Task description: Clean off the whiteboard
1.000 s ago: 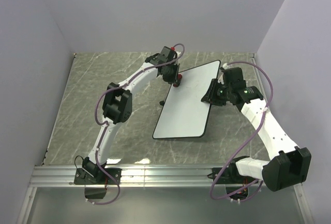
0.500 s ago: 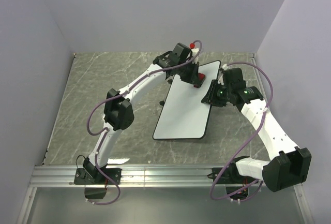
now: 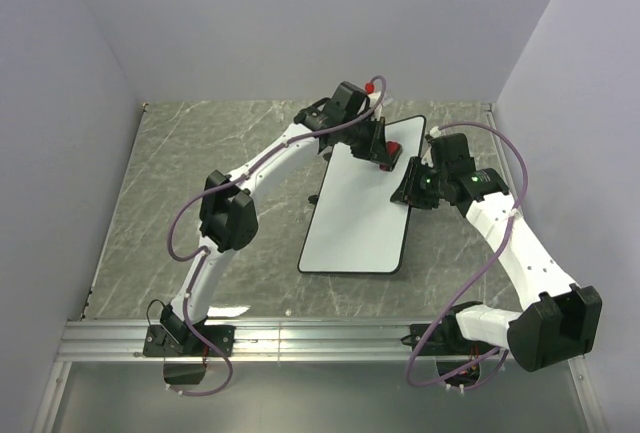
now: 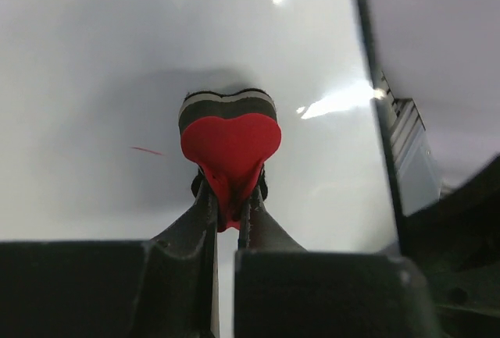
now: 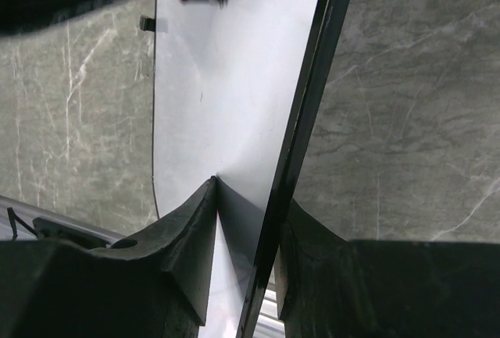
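top external | whiteboard (image 3: pixel 355 223) | long axis near-left to far-right

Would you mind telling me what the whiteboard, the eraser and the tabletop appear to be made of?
The whiteboard: glossy white coated panel, mirroring lamps; thin black frame. The eraser: matte red body, perhaps foam, over layered felt-like pad. The tabletop: grey veined marble-look surface, possibly laminate.

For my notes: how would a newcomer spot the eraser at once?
Find the whiteboard on the marble table. At its far end, the left gripper pinches the eraser. It is small and red, lobed like a heart, with a grey-and-black pad layer, unlike the black and white parts around it.
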{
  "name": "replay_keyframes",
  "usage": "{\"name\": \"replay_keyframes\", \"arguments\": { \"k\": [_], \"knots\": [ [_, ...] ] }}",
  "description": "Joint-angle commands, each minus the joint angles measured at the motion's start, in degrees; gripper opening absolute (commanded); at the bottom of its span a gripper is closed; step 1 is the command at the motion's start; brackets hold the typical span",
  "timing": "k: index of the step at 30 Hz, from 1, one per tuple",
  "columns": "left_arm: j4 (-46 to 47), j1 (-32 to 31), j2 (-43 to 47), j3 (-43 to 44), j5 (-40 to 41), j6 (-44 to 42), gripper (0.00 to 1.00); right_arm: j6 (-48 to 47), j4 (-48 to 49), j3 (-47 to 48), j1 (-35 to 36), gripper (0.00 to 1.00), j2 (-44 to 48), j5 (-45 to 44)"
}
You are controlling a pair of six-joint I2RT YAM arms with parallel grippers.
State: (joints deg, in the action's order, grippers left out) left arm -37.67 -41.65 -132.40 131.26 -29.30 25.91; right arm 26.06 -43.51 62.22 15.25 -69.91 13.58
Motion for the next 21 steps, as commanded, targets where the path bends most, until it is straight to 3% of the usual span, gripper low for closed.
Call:
{"name": "replay_keyframes", "arguments": {
  "k": [1, 5, 8, 14, 16, 21],
  "knots": [
    [-3.7, 1.9, -8.3, -1.4, 4.6, 3.7, 0.0, -7.7, 0.1, -2.9, 4.4, 0.0, -2.5, 7.5],
    [-3.2, 5.0, -13.4, 3.5, 8.8, 4.8, 0.0, -7.6, -0.2, -3.2, 4.4, 0.0, -2.2, 7.5],
    [1.2, 5.0, -13.4, 1.6, 8.9, 6.3, 0.0, -7.6, -0.5, -2.8, 4.4, 0.0, -2.2, 7.2],
    [6.2, 1.5, -9.8, -0.3, 0.6, 2.1, 0.0, -7.5, -0.4, -2.4, 4.4, 0.0, -3.0, 7.0],
    [10.3, -1.3, -6.8, -2.0, -6.0, 0.5, 0.0, -7.4, 0.1, -2.5, 4.4, 0.0, -3.8, 7.2],
    [13.6, -3.9, -4.0, -2.1, -11.3, 0.5, 0.0, -7.3, 0.5, -2.6, 4.4, 0.0, -4.4, 7.4]
  ]
}}
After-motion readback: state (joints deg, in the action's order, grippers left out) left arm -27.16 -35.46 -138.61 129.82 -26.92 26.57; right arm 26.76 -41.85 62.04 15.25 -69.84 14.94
